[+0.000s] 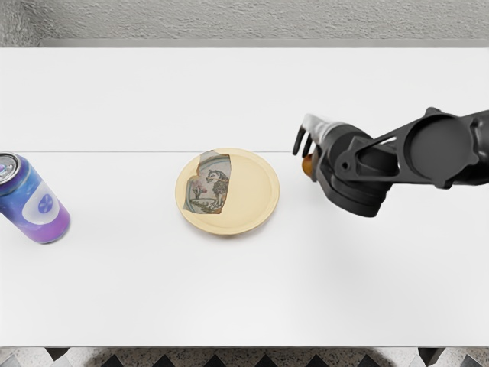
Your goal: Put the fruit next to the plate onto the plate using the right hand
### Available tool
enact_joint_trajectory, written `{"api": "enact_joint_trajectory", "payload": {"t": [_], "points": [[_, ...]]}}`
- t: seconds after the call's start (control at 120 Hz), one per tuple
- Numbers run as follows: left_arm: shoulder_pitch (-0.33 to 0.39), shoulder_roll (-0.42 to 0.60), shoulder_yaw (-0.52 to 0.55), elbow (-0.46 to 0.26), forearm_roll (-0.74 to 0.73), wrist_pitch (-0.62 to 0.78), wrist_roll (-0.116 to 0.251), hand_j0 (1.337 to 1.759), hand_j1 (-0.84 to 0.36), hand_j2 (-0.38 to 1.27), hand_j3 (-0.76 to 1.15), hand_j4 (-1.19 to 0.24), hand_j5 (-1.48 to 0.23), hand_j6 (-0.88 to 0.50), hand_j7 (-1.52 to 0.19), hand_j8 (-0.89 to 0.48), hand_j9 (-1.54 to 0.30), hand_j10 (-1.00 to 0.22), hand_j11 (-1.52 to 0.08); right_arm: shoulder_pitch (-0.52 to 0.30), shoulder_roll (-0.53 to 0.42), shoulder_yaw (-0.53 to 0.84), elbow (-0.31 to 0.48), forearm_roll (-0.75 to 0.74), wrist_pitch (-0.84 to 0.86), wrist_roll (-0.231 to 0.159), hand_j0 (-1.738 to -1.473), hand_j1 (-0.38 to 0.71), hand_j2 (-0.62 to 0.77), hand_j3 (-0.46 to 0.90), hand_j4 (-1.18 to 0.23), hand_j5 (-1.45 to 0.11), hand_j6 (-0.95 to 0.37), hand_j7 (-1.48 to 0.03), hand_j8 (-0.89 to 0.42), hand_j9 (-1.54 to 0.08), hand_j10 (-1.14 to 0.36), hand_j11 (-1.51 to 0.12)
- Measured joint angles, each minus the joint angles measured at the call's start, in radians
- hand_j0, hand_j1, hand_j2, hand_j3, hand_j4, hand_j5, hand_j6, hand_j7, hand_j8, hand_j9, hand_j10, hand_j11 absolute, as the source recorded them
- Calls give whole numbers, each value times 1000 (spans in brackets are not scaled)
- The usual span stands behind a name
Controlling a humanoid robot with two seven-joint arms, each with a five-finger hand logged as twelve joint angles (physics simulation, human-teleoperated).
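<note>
On the white table (244, 290), our right hand (321, 149) sits over the orange fruit (307, 165), positioned to take it; we cannot tell whether it grips. The plate (258, 191) waits near the hand, toward the table's middle.

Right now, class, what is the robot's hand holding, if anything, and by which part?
Cannot be told: the right hand covers the orange fruit beside the plate, hiding any grip.

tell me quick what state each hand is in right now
left hand: not in view
right hand: over the fruit beside the plate; cannot tell whether it grips
</note>
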Motion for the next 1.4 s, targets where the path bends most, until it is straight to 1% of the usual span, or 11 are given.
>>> {"api": "enact_joint_trajectory", "payload": {"t": [0.15,0.267,0.692,0.833,1.0,1.225,1.4], "points": [[0,0,0,0,0,0,0,1658,349,0,0,0,0,0,0,0,0,0,0,27,5,18,10,27,0,0,-1656,316,401,0,-711,-984,-602,-950,-491,-974,-641,-954],[0,0,0,0,0,0,0,1658,349,0,0,0,0,0,0,0,0,0,0,42,16,38,12,48,0,0,-1657,318,419,0,-712,-985,-608,-951,-496,-974,-645,-955],[2,0,0,0,0,0,0,1658,349,0,0,0,0,0,0,0,0,0,0,183,138,59,7,207,0,0,-1657,358,466,0,-723,-991,-571,-961,-479,-973,-624,-957],[2,0,0,0,0,0,0,1658,349,0,0,0,0,0,0,0,0,0,0,215,168,61,-1,248,0,0,-1658,361,472,0,-725,-989,-572,-962,-477,-972,-637,-961],[2,0,0,0,0,0,0,1658,349,0,0,0,0,0,0,0,0,0,0,230,196,85,-22,270,0,1,-1658,362,483,0,-725,-990,-575,-963,-479,-975,-642,-970],[2,0,0,0,0,0,0,1658,349,0,0,0,0,0,0,0,0,0,0,216,222,94,-121,282,0,1,-1658,366,487,0,-724,-992,-572,-963,-476,-973,-636,-972],[2,0,0,0,0,0,0,1658,349,0,0,0,0,0,0,0,0,0,0,209,225,107,-145,280,0,1,-1658,365,494,0,-726,-989,-577,-963,-483,-973,-640,-976]]}}
